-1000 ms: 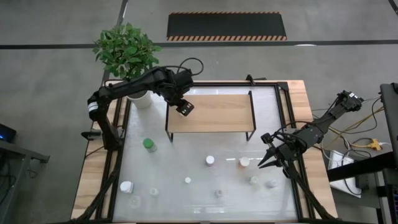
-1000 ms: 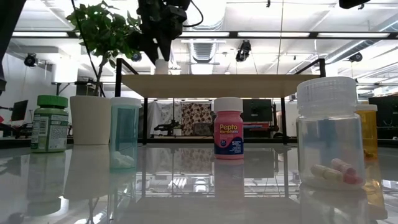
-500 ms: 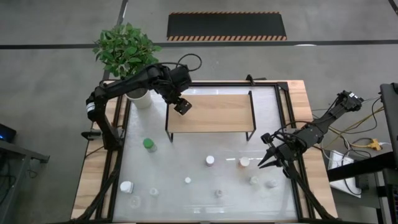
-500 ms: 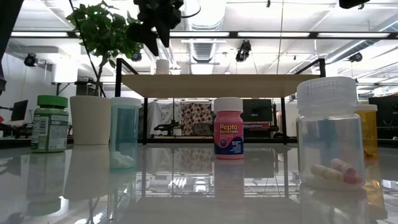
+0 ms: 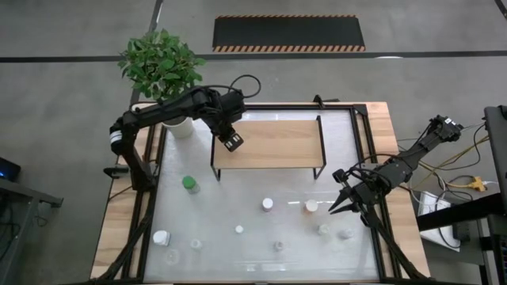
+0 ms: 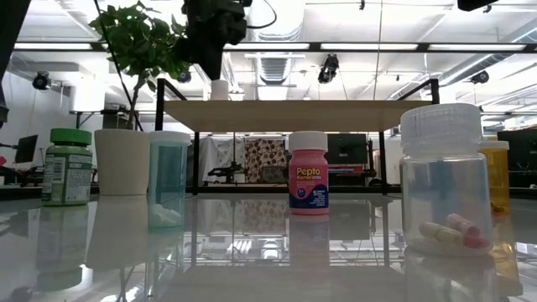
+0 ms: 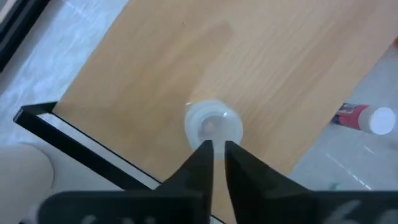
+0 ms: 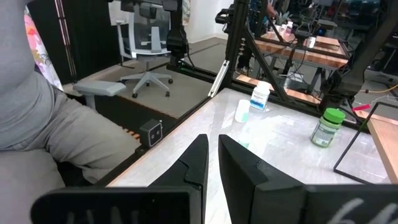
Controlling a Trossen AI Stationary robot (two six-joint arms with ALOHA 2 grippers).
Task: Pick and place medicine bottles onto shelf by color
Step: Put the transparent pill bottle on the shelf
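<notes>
Left end effector (image 7: 213,149) closed above shelf (image 7: 186,81), partly hiding clear bottle (image 7: 213,124)

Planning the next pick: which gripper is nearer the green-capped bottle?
Left. The left gripper hangs above the shelf's left end, just beyond the green-capped bottle; the right gripper waits across the table.

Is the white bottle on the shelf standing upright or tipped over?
Upright: the white bottle shows its round cap from above and stands on the shelf board.

Shelf (image 7: 186,68) corners (far ones) cut off
</notes>
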